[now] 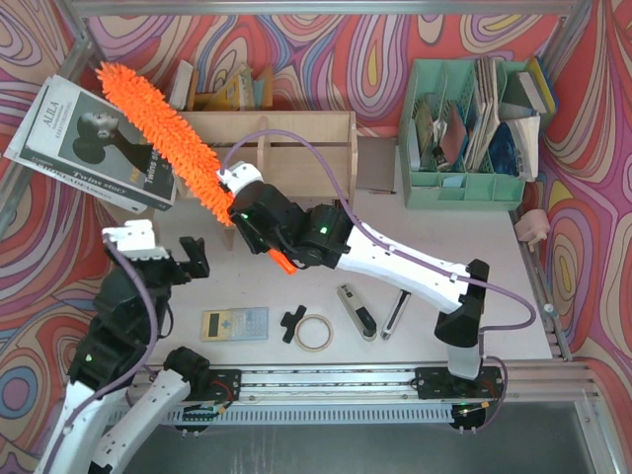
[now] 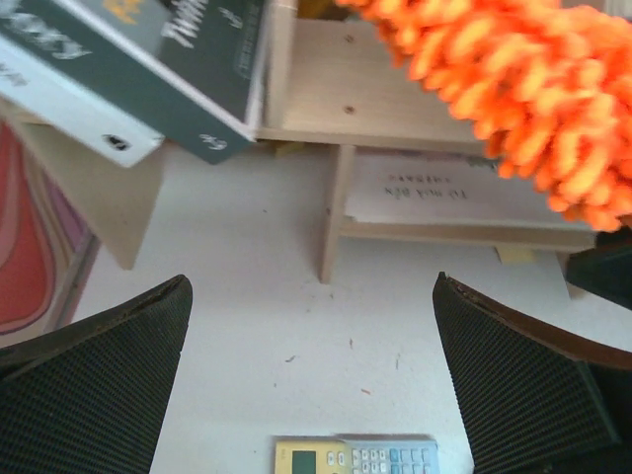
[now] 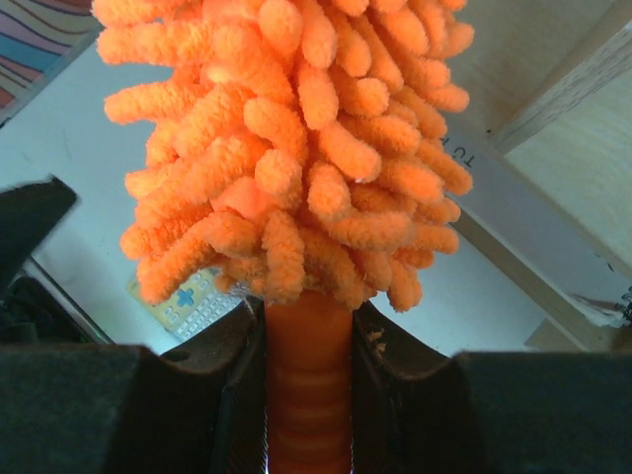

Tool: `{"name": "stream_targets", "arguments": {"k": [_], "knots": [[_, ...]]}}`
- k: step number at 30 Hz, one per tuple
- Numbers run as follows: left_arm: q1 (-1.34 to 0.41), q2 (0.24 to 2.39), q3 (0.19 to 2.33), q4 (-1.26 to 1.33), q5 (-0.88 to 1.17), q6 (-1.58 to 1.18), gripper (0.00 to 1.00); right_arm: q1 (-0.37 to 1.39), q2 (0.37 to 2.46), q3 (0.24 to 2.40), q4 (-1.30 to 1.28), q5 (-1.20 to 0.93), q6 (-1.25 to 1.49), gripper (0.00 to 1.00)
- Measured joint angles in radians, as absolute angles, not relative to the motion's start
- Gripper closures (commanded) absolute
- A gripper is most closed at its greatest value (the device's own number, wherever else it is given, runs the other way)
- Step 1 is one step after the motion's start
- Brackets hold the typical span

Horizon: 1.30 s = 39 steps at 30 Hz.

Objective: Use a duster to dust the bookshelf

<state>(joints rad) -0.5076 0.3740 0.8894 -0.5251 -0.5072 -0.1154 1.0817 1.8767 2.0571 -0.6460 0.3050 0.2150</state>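
The fluffy orange duster (image 1: pixel 158 128) lies slantwise over the left end of the plywood bookshelf (image 1: pixel 296 148), its tip up at the far left. My right gripper (image 1: pixel 240 219) is shut on its smooth orange handle (image 3: pixel 308 395), and the chenille head (image 3: pixel 296 148) fills the right wrist view above the gripper (image 3: pixel 308 336). The handle's end (image 1: pixel 282 262) pokes out under the arm. My left gripper (image 1: pixel 183 262) hovers open over the table in front of the shelf's left leg, nothing between its fingers (image 2: pixel 99 385). The left wrist view shows the bookshelf (image 2: pixel 395 89) and the duster (image 2: pixel 523 89) ahead.
A large dark book (image 1: pixel 94 143) rests tilted on the shelf's left end. A calculator (image 1: pixel 234 323), a tape roll (image 1: pixel 314 333) and small black tools (image 1: pixel 355 311) lie near the front edge. A mint green file organizer (image 1: pixel 464 188) stands at the back right.
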Motion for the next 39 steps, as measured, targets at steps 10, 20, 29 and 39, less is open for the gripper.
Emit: {"name": "stream_targets", "arguments": {"k": [10,20,29,39], "knots": [[-0.507,0.543,0.922,-0.585,-0.382,-0.109,0.01,1.087,1.956,2.183,-0.802,0.366,0.256,1.0],[-0.507,0.476,0.922,-0.584,-0.421,-0.109,0.01,1.09,1.851,2.006,-0.815,0.492,0.287,1.0],[-0.507,0.488,0.922,-0.584,-0.442,-0.109,0.02,1.089,1.781,1.982,-0.78,0.461,0.285,1.0],[-0.507,0.466,0.922,-0.584,-0.491,-0.109,0.02,1.132,1.892,2.066,-0.768,0.393,0.283,1.0]]}}
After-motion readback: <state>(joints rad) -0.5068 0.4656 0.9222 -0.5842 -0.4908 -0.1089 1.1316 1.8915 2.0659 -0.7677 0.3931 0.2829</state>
